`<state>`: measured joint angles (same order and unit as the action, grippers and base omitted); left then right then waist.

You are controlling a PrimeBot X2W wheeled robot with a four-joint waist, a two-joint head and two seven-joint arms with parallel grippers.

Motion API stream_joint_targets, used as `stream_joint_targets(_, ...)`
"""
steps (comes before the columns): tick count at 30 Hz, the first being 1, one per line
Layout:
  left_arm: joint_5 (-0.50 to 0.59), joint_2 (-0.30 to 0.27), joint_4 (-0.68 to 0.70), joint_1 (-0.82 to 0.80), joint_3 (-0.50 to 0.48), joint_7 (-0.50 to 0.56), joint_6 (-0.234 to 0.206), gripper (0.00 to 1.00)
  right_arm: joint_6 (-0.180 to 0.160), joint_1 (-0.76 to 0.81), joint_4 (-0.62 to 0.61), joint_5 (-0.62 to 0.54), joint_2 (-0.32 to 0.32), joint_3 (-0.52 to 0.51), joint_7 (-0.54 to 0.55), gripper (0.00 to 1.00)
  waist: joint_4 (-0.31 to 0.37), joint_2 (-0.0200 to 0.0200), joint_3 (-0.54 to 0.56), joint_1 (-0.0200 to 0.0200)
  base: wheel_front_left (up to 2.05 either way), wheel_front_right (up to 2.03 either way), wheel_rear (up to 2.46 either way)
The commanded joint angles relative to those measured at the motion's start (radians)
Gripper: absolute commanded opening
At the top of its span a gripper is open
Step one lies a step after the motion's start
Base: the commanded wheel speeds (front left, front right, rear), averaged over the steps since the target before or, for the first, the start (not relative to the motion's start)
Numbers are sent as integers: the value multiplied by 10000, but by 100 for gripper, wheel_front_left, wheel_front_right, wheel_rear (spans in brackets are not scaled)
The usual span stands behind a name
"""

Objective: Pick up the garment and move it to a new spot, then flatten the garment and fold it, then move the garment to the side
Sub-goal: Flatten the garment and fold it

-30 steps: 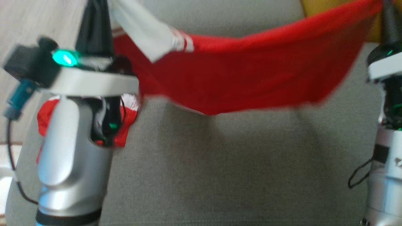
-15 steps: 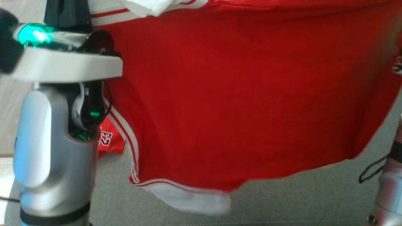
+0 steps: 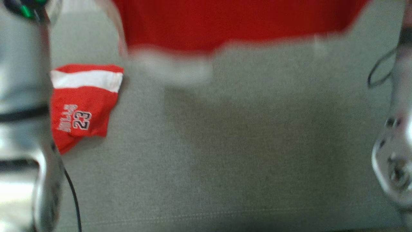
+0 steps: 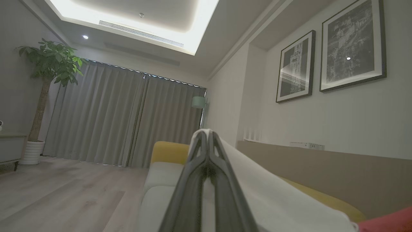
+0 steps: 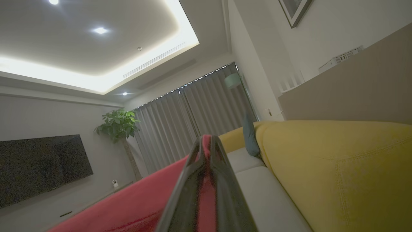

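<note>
Head view: garment (image 3: 225,22) hanging blurred above the sofa seat (image 3: 225,167), spread wide, likely for laying flat. Left gripper (image 4: 207,137) clamped on its white edge, right gripper (image 5: 206,141) clamped on red cloth, both raised above the sofa seat.

Home living room: yellow sofa (image 5: 338,167), television (image 5: 42,167), floor-length grey curtains (image 4: 128,119), potted tree (image 4: 48,64), framed prints (image 4: 352,48), cove-lit ceiling (image 4: 138,13), wood floor (image 4: 64,193).

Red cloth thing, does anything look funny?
The red, white-trimmed fabric garment hangs stretched between the shut left gripper and right gripper; a crumpled red piece numbered 23 lies askew on the grey sofa cushion.
</note>
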<state>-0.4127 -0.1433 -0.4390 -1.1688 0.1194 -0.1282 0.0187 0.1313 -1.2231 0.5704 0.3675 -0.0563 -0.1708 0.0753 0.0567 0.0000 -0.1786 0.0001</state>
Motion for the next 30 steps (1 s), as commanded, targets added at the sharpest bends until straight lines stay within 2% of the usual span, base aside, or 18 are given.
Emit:
stream_joint_targets(1,160,-433,-55,-1165,-270,-333,68,0,-6,-946,181,-283,61,130,-563,0,40,0,-771,-1,0,0,0)
stream_joint_targets(6,151,-234,-1361,-2601,-284,-1033,298,0,-6,-2457,1715,-922,61,324,-2297,0,-157,0,-1331,-1,0,0,0)
stream_joint_targets(12,172,58,-1978,-2396,52,-1258,705,0,-6,-2296,2895,-1232,9,416,-2807,0,-406,0,-1898,-1,0,0,0)
stream_joint_targets(19,231,257,-2246,-262,643,-1329,1024,0,-6,-565,3954,-960,-255,1686,-2800,0,-628,0,-2087,-1,0,0,0)
stream_joint_targets(30,368,127,-1584,3289,1172,-1334,1113,0,-6,1622,4604,91,-1349,3836,-1507,0,-960,0,-1187,-1,0,0,0)
